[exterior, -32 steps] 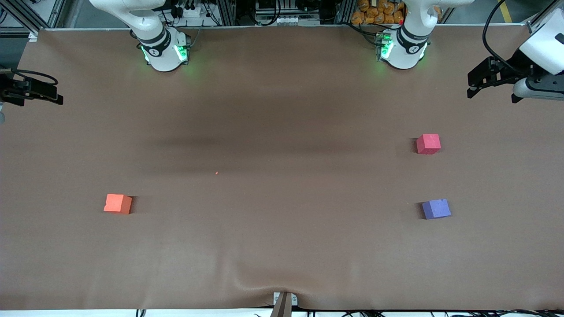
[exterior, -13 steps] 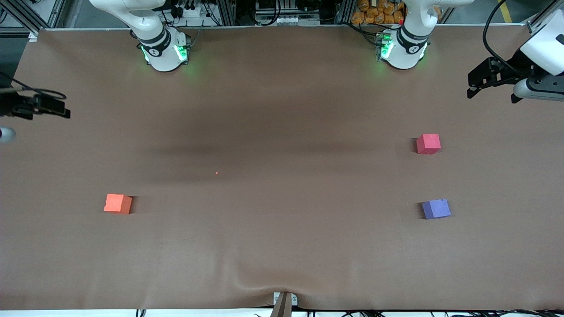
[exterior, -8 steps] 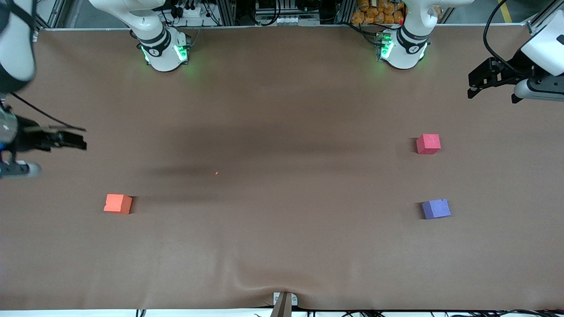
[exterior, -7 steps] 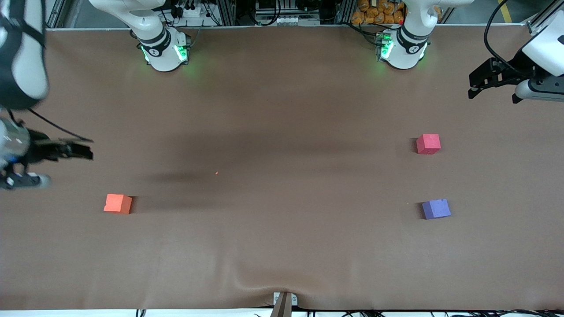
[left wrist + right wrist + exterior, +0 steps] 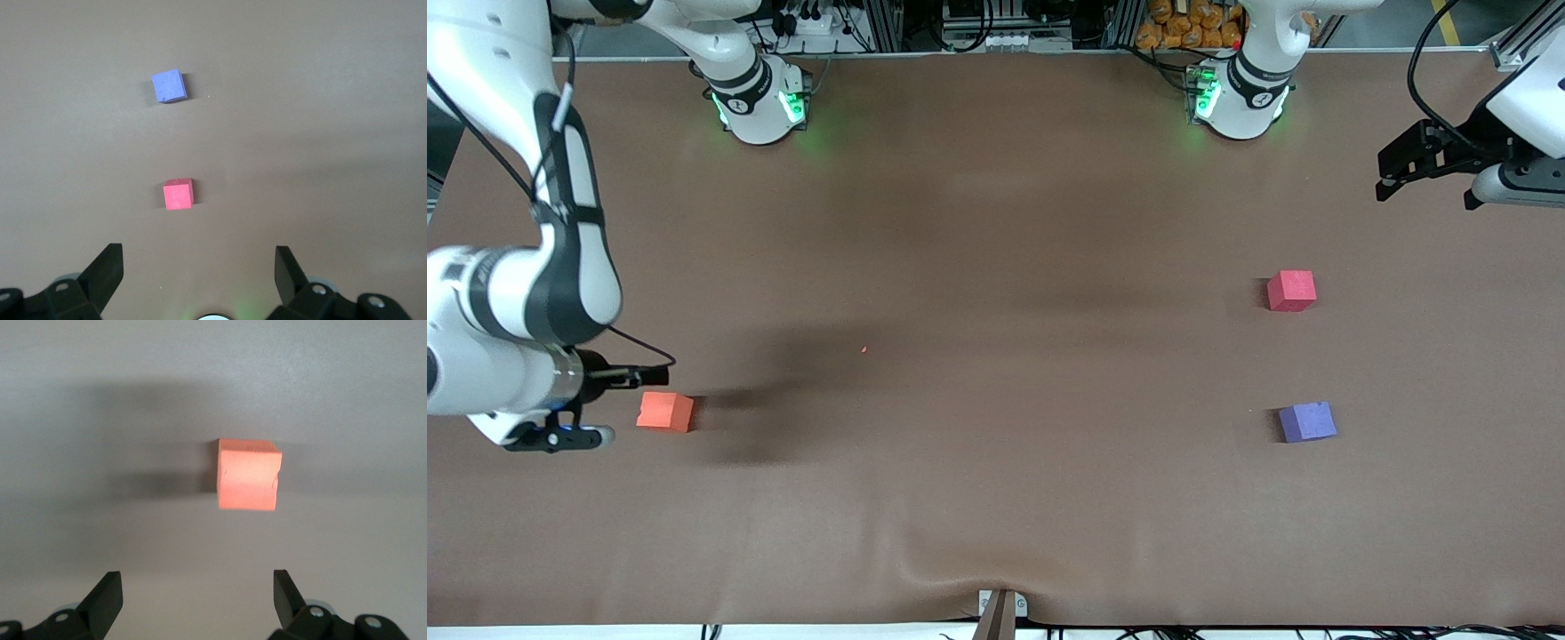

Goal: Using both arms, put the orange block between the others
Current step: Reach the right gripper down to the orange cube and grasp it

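1. The orange block [image 5: 664, 412] sits flat on the brown table [image 5: 996, 498] toward the right arm's end, with nothing touching it.
2. The right gripper [image 5: 640, 376] hangs in the air just beside the orange block, on the side of the table's edge at the right arm's end. In the front view it shows plainly, but how high it is above the table cannot be told there.
3. In the right wrist view the orange block [image 5: 247, 475] lies ahead of the right gripper [image 5: 197, 593]. Its two black fingers [image 5: 107, 593] stand wide apart with bare table between them, and they hold nothing.
4. The red-pink cube [image 5: 1291, 290] sits toward the left arm's end of the table, well apart from the orange block.
5. The purple cube [image 5: 1307, 421] sits at the same end, nearer to the front camera than the red-pink cube, with a stretch of bare table between the two.
6. The left gripper [image 5: 1385, 176] waits in the air over the table's edge at the left arm's end, away from both cubes.
7. In the left wrist view the left gripper [image 5: 199, 267] has its fingers [image 5: 105, 268] spread wide and empty. The red-pink cube [image 5: 178, 195] and the purple cube [image 5: 168, 86] lie on the table below it, apart from each other.
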Available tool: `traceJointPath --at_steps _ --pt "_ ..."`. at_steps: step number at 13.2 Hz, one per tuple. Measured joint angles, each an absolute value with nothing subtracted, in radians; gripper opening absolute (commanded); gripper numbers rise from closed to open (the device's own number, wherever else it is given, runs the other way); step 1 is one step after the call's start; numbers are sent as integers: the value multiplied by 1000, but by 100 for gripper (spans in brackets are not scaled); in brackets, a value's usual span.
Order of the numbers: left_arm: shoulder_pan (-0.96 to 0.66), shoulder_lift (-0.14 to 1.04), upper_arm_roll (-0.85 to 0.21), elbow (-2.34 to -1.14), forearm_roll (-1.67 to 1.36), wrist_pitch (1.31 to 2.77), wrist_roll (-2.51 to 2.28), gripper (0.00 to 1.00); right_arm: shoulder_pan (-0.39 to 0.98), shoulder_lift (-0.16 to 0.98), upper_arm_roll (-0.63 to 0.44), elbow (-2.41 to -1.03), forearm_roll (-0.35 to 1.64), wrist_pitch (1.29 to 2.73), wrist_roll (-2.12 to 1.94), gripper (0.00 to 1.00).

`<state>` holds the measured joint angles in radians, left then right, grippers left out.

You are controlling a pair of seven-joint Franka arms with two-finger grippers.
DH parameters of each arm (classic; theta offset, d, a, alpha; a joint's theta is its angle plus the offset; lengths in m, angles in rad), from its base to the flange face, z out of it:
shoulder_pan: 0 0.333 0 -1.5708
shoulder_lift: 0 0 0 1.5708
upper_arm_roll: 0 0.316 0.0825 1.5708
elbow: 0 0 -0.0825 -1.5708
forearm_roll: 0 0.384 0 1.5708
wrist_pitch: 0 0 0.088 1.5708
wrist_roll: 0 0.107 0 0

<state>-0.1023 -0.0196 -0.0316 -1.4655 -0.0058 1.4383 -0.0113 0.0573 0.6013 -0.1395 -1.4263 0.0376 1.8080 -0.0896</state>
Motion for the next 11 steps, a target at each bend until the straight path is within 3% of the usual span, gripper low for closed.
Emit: traceJointPath --at_steps 11 --pt "-102 -20 -31 -1466 -6 1438 -11 100 -2 776 -144 -1425 38 2076 -258 100"
